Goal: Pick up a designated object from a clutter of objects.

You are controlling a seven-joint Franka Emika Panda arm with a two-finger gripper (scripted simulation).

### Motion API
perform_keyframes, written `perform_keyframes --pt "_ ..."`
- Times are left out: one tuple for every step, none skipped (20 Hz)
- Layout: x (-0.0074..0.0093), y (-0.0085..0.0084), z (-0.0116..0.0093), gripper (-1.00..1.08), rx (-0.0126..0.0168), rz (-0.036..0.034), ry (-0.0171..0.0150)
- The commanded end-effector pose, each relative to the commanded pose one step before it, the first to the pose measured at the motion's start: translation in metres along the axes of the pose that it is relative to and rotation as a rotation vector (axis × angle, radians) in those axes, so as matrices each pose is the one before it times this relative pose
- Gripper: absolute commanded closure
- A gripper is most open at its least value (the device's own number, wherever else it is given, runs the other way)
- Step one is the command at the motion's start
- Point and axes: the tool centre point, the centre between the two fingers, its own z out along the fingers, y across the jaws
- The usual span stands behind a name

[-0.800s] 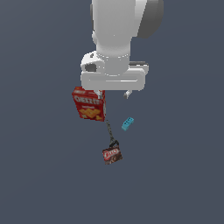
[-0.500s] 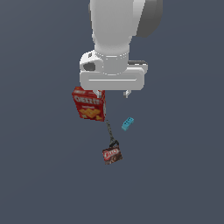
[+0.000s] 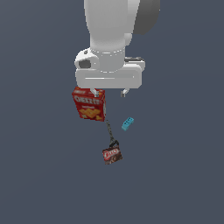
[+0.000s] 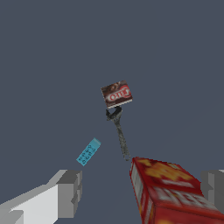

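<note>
The cyan brick (image 3: 127,124) lies flat on the dark floor, at the exterior view's right of the red Cheez-It box (image 3: 89,103). A thin dark wrench runs from the box to the small brown Jell-O pack (image 3: 112,154). My gripper (image 3: 109,92) hangs open and empty above the box's upper edge, well above the brick. In the wrist view the brick (image 4: 88,152) lies just beyond one finger (image 4: 70,192). The box (image 4: 175,192) sits below the other finger of the gripper (image 4: 142,186), with the wrench (image 4: 120,135) and the Jell-O pack (image 4: 117,94) beyond.
The floor is a plain dark grey-blue surface with no edges in view. The white arm body (image 3: 116,30) fills the upper middle of the exterior view.
The arm and gripper have shifted slightly toward the exterior view's left. The objects have not moved, and the jaws stay open.
</note>
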Motion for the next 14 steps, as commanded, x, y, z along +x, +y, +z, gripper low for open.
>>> perform_keyframes --pt "-0.00002 -0.0012 0.00296 -0.92 -0.00042 0.00615 -0.00085" --pt "0.00006 -0.00067 0.00197 -0.92 -0.00033 0.00501 -0.00015" --pt "0.00003 -0.0008 0.00233 -0.92 -0.00047 0.00587 -0.00027" --pt "0.0 -0.00099 0.0027 -0.92 -0.00058 0.00666 -0.00035" --pt "-0.00003 -0.00112 0.00306 -0.92 -0.00068 0.00752 -0.00041" --pt "-0.00007 -0.00123 0.00339 -0.92 -0.00075 0.00838 -0.00045" --pt "-0.00011 -0.00137 0.00375 -0.92 -0.00079 0.00927 -0.00045" --pt "-0.00017 -0.00149 0.00409 -0.92 -0.00084 0.01017 -0.00046" --pt "-0.00025 -0.00163 0.00443 -0.92 -0.0009 0.01098 -0.00049" --pt "-0.00034 -0.00176 0.00478 -0.92 -0.00098 0.01189 -0.00052" --pt "-0.00045 -0.00191 0.00514 -0.92 -0.00104 0.01275 -0.00055" --pt "-0.00058 -0.00204 0.00549 -0.92 -0.00109 0.01365 -0.00056" --pt "-0.00073 -0.00217 0.00584 -0.92 -0.00114 0.01456 -0.00057" --pt "-0.0009 -0.0023 0.0062 -0.92 -0.00119 0.01546 -0.00059"
